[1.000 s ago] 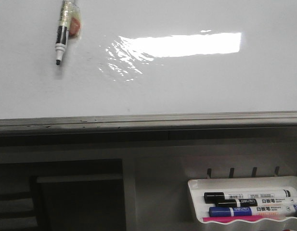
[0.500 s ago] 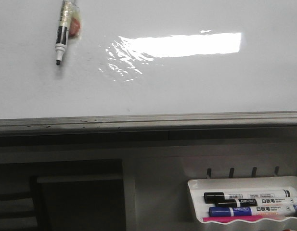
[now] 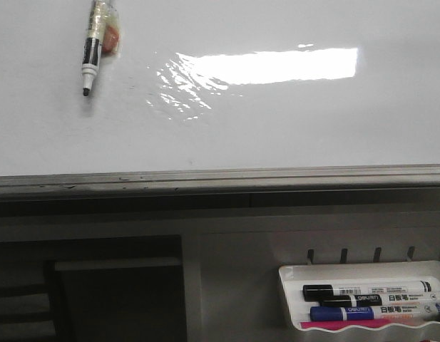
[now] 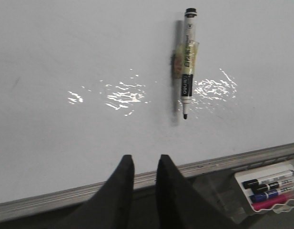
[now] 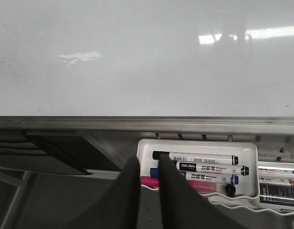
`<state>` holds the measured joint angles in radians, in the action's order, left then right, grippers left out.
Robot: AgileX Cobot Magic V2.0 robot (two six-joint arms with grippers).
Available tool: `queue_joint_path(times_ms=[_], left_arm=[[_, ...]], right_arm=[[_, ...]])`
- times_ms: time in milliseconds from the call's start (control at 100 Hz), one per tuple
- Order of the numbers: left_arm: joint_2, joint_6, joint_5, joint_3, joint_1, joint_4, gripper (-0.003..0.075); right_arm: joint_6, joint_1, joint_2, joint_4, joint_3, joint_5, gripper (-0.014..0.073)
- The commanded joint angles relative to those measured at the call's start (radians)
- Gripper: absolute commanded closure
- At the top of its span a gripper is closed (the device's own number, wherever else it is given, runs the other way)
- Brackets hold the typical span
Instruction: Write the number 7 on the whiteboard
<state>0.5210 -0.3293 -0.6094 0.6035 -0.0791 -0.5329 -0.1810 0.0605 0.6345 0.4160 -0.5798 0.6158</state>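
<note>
Front view, blank whiteboard (image 3: 277,128), uncapped marker (image 3: 92,50) stuck on it, marker tray (image 3: 362,271) below, left end effector (image 4: 143,164) and right end effector (image 5: 147,164) nearly closed, empty.

The whiteboard (image 3: 291,121) is glossy white with bright glare streaks and a grey lower edge. The marker (image 3: 92,51) on it is white-and-black, wrapped in yellowish tape. The white tray (image 3: 362,272) holds black, blue and pink markers.
</note>
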Motion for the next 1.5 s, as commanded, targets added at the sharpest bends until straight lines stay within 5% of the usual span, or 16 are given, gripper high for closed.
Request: queue_joint_path(times_ms=[0, 120, 440, 680, 970, 1490], left_arm=[[0.037, -0.068, 0.066, 0.036, 0.000, -0.129, 0.0412], [0.089, -0.150, 0.098, 0.036, 0.000, -0.265, 0.0293], [0.306, -0.554, 0.089, 0.057, 0.000, -0.660, 0.0293], [0.477, -0.615, 0.086, 0.150, -0.073, -0.678, 0.0293], [0.652, -0.633, 0.312, 0.212, -0.238, -0.674, 0.0293], [0.833, -0.635, 0.373, 0.300, -0.258, -0.668, 0.0317]], right_arm=[[-0.022, 0.003, 0.008, 0.019, -0.034, -0.054, 0.0296], [-0.022, 0.003, 0.008, 0.021, -0.034, -0.063, 0.0100], [-0.022, 0.003, 0.008, 0.058, -0.034, -0.091, 0.0103], [-0.022, 0.003, 0.008, 0.058, -0.034, -0.093, 0.0103], [-0.022, 0.003, 0.008, 0.058, -0.034, -0.105, 0.0103], [-0.022, 0.003, 0.008, 0.058, -0.034, -0.109, 0.0103]])
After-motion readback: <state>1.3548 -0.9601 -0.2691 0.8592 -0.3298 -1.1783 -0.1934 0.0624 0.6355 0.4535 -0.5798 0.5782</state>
